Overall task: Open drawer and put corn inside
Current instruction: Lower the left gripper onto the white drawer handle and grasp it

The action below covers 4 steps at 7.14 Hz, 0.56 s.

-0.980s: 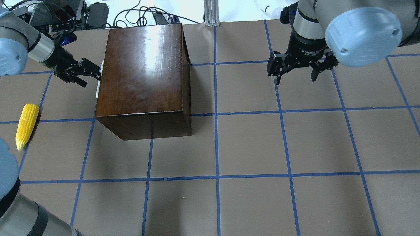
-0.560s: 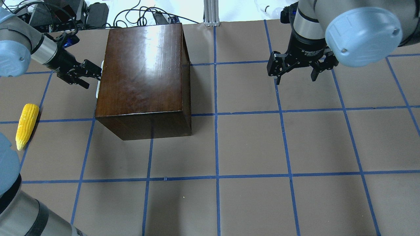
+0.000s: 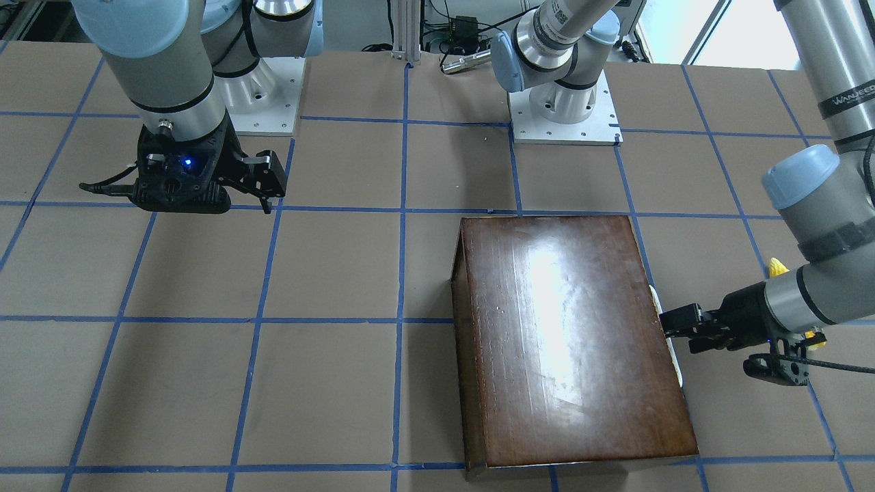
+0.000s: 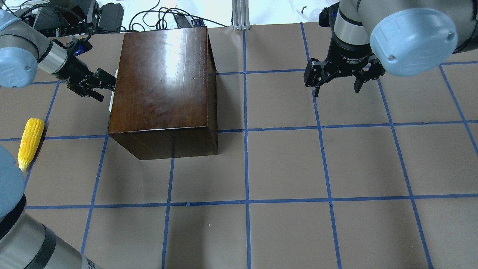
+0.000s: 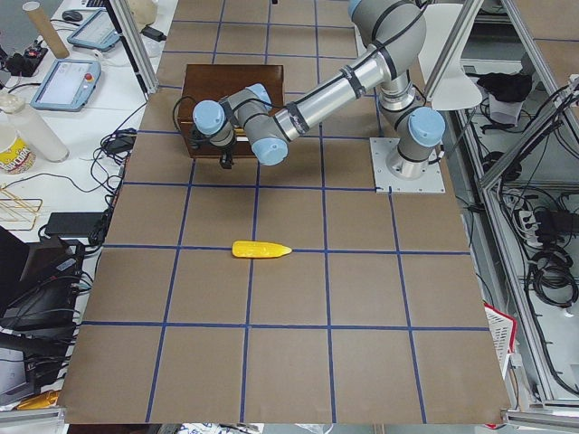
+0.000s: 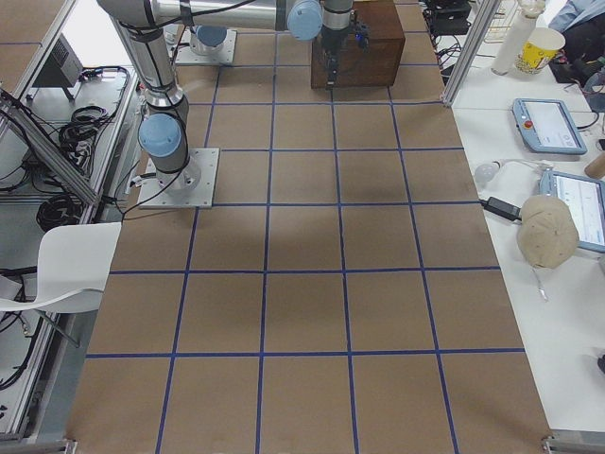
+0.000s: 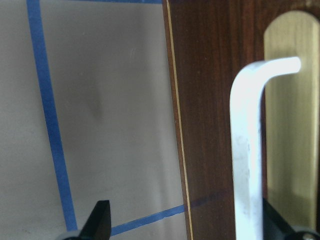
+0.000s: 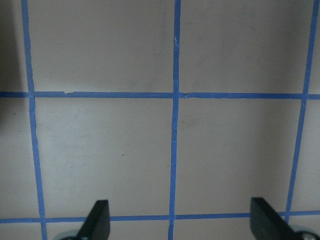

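Observation:
The glossy dark-brown box (image 4: 164,82) stands at the back left with the drawer shut. The drawer's dark front panel (image 7: 210,100) and whitish handle (image 7: 247,150) fill the right half of the left wrist view. The handle also shows on the box's left side (image 4: 111,101). My left gripper (image 4: 105,88) is open and pointing mostly down at that face. In its wrist view the handle lies between the fingers, close to the right finger (image 7: 277,220). The yellow corn (image 4: 30,143) lies on the table left of the box, apart from it. My right gripper (image 4: 337,89) is open and empty above the table at the back right.
Brown table paper with blue tape grid (image 4: 246,201). Cables and equipment (image 4: 74,15) lie past the far edge behind the box. A metal post (image 4: 241,15) stands at the back middle. The arm bases (image 3: 564,109) are bolted on the robot's side.
My left arm's wrist has swung a little toward the box, and the gripper has edged closer to the box's handle face. The right arm, box and corn have not moved.

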{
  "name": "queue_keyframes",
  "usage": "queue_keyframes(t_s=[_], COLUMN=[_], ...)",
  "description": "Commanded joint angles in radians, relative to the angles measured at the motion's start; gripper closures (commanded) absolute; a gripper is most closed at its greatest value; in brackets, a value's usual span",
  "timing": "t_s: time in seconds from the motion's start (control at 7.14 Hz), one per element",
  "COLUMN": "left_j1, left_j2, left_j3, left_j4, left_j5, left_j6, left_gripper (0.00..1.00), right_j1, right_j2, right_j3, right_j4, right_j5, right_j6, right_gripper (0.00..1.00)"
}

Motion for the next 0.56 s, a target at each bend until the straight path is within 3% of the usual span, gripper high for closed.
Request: queue_keyframes(t_s=[0.0, 0.42], left_j1=[0.008, 0.014], left_j2=[-0.01, -0.01], left_j3=[0.006, 0.009], left_j4=[0.005, 0.005], left_j5=[0.001, 0.001], left_j6=[0.016, 0.044], left_gripper=[0.0, 0.0], right_j1=[0.0, 0.0], right_j2=[0.0, -0.001], right_j3=[0.0, 0.0], right_j4=[0.001, 0.001], right_j5=[0.0, 0.0], right_j6=[0.0, 0.0], right_gripper=[0.0, 0.0])
